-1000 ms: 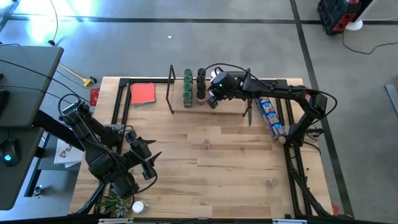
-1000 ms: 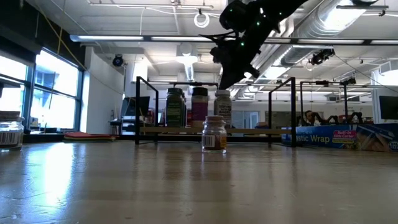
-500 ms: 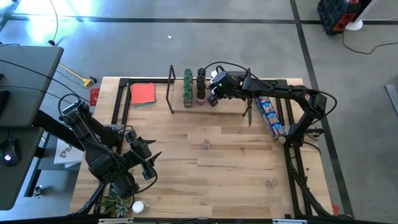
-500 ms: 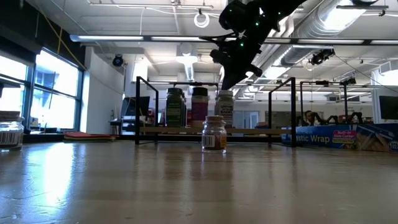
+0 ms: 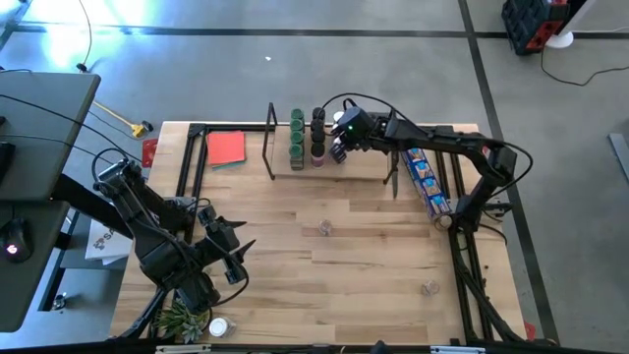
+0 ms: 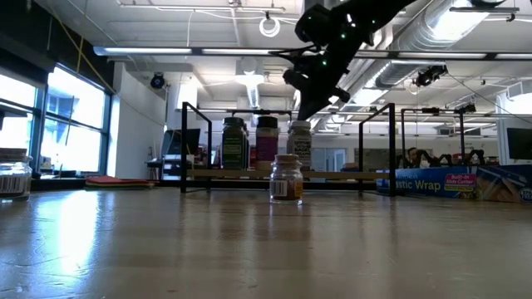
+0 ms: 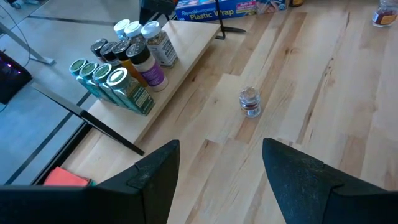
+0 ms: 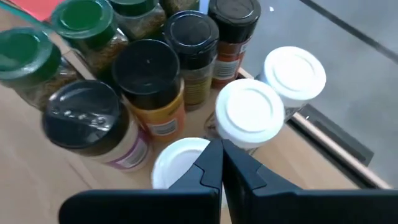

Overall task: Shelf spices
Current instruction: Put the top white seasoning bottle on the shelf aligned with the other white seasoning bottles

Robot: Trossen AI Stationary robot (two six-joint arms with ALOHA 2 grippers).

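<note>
Right gripper [image 8: 221, 163] fingers being held pressed together above white-lidded jars [image 8: 249, 112] on light-wood shelf [image 5: 364, 165], seen from right wrist, high and low views; left gripper [image 7: 221, 165] being held spread.

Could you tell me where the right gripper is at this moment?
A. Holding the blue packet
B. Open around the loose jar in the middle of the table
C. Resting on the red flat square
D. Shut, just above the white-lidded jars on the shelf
D: the right gripper has its fingers pressed together and empty, just over the white-lidded jars on the shelf, as the high view confirms.
</note>
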